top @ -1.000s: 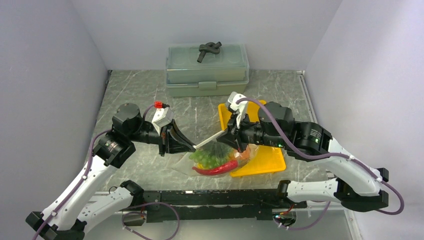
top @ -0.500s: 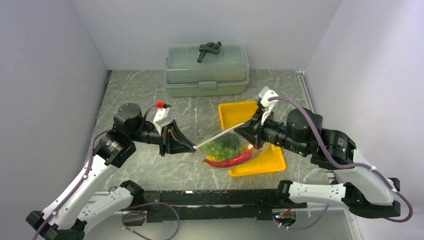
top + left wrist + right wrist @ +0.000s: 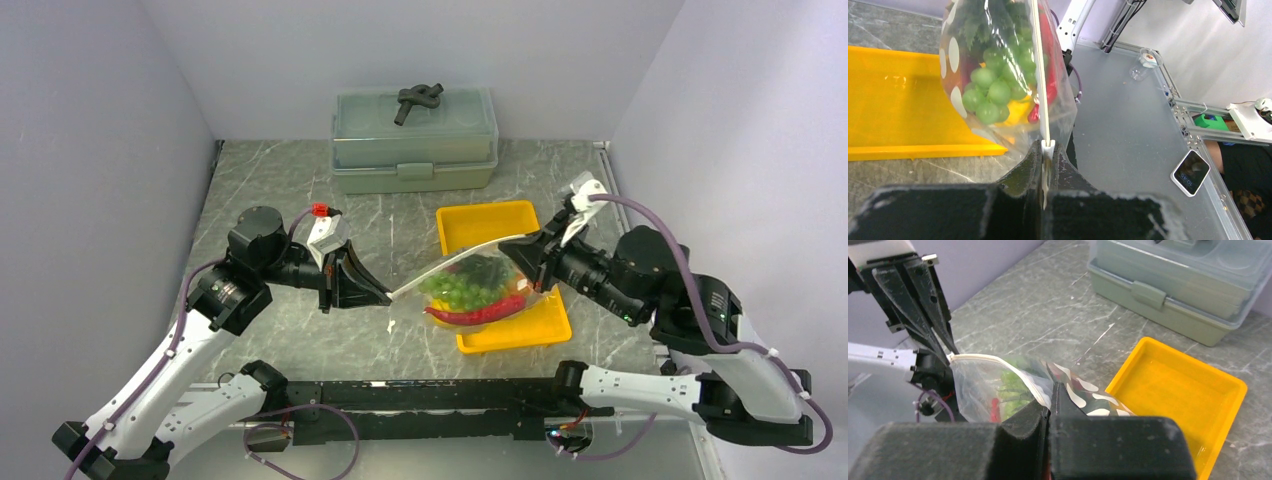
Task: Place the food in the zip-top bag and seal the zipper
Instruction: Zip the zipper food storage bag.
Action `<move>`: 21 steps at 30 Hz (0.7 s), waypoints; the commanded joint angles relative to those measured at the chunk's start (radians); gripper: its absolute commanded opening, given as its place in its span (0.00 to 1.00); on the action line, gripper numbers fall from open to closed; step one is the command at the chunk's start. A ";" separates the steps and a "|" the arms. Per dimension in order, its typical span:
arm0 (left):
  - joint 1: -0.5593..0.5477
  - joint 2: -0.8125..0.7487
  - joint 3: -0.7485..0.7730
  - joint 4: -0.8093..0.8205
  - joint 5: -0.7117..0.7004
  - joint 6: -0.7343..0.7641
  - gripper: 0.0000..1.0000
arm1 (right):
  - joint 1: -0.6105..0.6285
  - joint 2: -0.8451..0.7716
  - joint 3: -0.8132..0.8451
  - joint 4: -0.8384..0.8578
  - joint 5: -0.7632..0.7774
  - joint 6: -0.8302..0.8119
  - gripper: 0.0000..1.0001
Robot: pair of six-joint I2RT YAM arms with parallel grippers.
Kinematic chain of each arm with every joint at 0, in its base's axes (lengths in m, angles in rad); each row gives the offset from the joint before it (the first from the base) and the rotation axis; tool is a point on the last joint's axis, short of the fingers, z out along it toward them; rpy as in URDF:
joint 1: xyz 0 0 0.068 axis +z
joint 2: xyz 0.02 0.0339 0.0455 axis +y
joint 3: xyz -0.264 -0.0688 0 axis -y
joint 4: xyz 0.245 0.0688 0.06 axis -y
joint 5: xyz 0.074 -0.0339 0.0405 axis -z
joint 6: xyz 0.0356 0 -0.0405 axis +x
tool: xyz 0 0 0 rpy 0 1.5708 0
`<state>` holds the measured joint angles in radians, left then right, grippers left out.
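Zipper [image 3: 450, 263] is taut between left gripper [image 3: 385, 295] and right gripper [image 3: 514, 250], both pinched tight on it. Food [image 3: 462, 292] sits inside the bag [image 3: 1060, 112]. Best run: firm pinch, straight along strip.

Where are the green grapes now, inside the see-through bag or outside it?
Inside. The green grapes show through the clear bag, beside the red chili.

Yellow tray [image 3: 482, 212]: right of centre on the desk [image 3: 260, 190].
Grey-green box [image 3: 415, 150]: upper centre, lid closed.
Dark knotted piece [image 3: 418, 100]: lying on the box lid.
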<state>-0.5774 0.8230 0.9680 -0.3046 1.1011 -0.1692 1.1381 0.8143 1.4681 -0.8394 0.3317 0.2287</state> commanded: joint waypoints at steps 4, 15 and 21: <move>-0.002 -0.006 -0.006 -0.029 0.021 0.019 0.00 | -0.011 -0.090 0.018 0.127 0.177 0.015 0.00; -0.002 -0.006 -0.008 -0.027 0.021 0.015 0.00 | -0.011 -0.126 0.014 0.114 0.196 0.017 0.00; -0.002 -0.007 -0.008 -0.022 -0.003 0.006 0.25 | -0.011 -0.079 0.006 0.097 0.135 0.011 0.00</move>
<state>-0.5793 0.8230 0.9680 -0.2962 1.0832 -0.1699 1.1385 0.7383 1.4525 -0.8371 0.4103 0.2543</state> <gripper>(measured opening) 0.162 0.010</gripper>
